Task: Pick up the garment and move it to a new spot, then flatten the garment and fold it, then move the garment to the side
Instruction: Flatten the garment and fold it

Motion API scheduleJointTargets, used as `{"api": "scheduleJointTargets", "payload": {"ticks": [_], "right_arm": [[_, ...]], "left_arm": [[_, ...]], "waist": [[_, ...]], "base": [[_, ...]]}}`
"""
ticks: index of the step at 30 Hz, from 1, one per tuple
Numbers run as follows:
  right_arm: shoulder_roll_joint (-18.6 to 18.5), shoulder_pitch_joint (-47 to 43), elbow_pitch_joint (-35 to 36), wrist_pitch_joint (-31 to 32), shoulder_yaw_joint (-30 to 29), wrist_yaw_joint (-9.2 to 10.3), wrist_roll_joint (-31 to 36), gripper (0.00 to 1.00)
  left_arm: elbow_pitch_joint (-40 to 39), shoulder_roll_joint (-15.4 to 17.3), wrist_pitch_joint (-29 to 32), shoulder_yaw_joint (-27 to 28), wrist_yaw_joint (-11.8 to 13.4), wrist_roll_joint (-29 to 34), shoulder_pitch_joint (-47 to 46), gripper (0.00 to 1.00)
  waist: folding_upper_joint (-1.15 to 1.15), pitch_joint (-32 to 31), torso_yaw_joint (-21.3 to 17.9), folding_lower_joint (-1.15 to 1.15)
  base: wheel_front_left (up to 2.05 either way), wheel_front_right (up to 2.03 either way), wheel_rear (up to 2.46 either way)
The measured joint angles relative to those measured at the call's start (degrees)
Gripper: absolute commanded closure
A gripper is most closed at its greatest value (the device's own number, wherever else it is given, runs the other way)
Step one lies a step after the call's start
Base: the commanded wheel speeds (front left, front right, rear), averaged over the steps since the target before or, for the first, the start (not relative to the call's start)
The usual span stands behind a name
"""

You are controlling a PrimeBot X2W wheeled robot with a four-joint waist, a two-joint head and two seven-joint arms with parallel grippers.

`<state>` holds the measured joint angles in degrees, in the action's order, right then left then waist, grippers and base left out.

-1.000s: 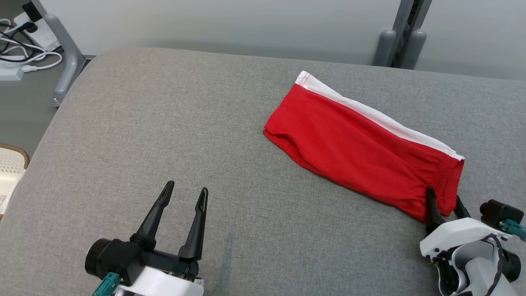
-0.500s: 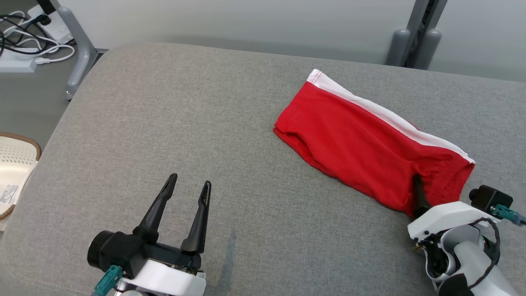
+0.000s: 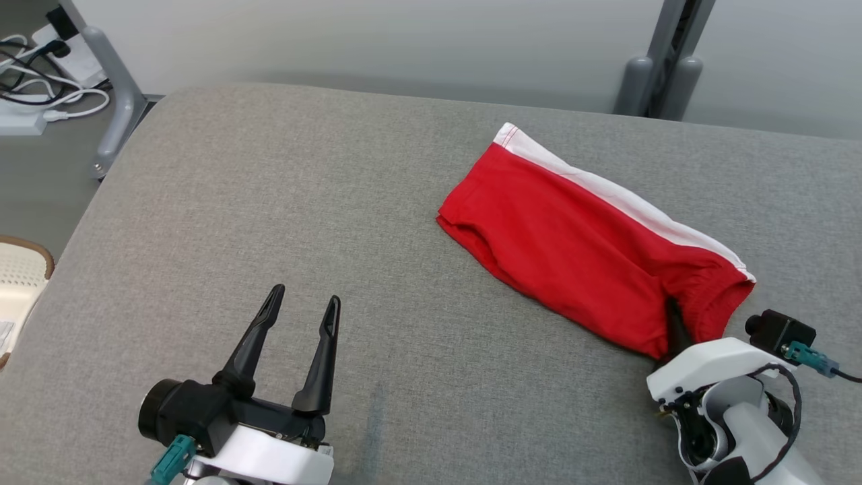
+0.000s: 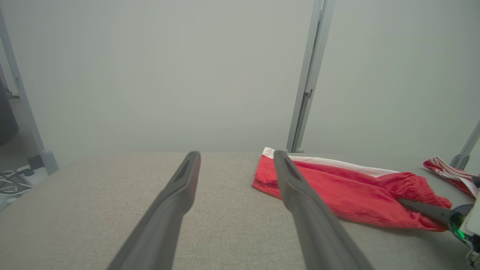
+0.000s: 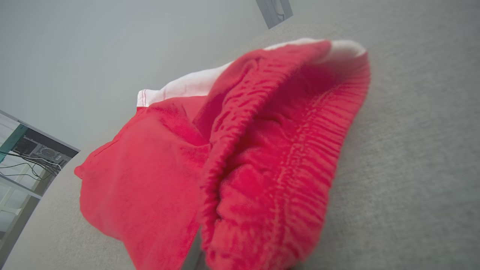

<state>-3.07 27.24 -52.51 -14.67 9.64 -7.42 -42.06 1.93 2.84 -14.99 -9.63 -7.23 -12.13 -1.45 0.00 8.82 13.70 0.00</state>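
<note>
You'll find the grey-covered desk carrying the red garment (white stripe along its far edge), lying on the right side. Your left tool hangs well apart from it, fingers spread wide, gripping nothing. Your right tool is closed on the bunched waistband at the garment's near corner

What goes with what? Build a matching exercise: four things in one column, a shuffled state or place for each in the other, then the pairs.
Things
1. left gripper
2. right gripper
3. red shorts
4. power strip

States or places
a. on the floor, upper left of the head view
b. open, nothing between the fingers
c. shut on the elastic waistband
d. lying on the grey cushion, white stripe along the far edge

Pairs: 1-b, 2-c, 3-d, 4-a
</note>
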Motion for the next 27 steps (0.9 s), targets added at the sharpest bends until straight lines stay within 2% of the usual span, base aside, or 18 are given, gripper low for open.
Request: {"api": "scheduleJointTargets", "payload": {"ticks": [4,8,14,20,23,27], "right_arm": [[-1.0,-0.9,0.5,0.0,1.0,-0.08,-0.5,1.0],[-4.8,-0.7,-0.2,0.9,2.3,-0.07,0.4,1.0],[-14.1,4.5,-1.8,5.0,6.9,-0.08,5.7,1.0],[-21.5,8.9,-2.5,7.1,11.6,-0.08,9.0,1.0],[-24.4,11.2,-3.8,7.7,13.3,-0.08,9.9,1.0],[-26.4,13.1,-6.1,9.1,16.3,-0.08,10.9,1.0]], "left_arm": [[0.1,0.0,0.0,-0.5,0.0,-0.1,0.0,0.0],[0.3,0.0,0.0,-0.8,0.0,-0.1,0.0,0.0],[0.6,0.0,0.0,-1.9,0.0,0.0,-0.3,0.0],[0.8,0.0,0.0,-1.8,0.0,-0.1,-1.2,0.0],[0.8,0.0,0.0,-1.9,0.0,-0.1,-1.4,0.0],[1.0,0.0,0.0,-2.4,0.0,-0.1,-2.0,0.0]], "waist": [[0.0,-0.6,-1.1,0.0],[0.0,-0.9,-1.7,0.0],[0.0,0.4,-0.8,0.0],[0.0,2.2,1.4,0.0],[0.0,3.0,2.5,0.0],[0.0,3.7,3.9,0.0]], "base": [[0.0,0.0,0.0],[0.0,0.0,0.0],[0.0,0.0,0.0],[0.0,0.0,0.0],[0.0,0.0,0.0],[0.0,0.0,0.0]]}}
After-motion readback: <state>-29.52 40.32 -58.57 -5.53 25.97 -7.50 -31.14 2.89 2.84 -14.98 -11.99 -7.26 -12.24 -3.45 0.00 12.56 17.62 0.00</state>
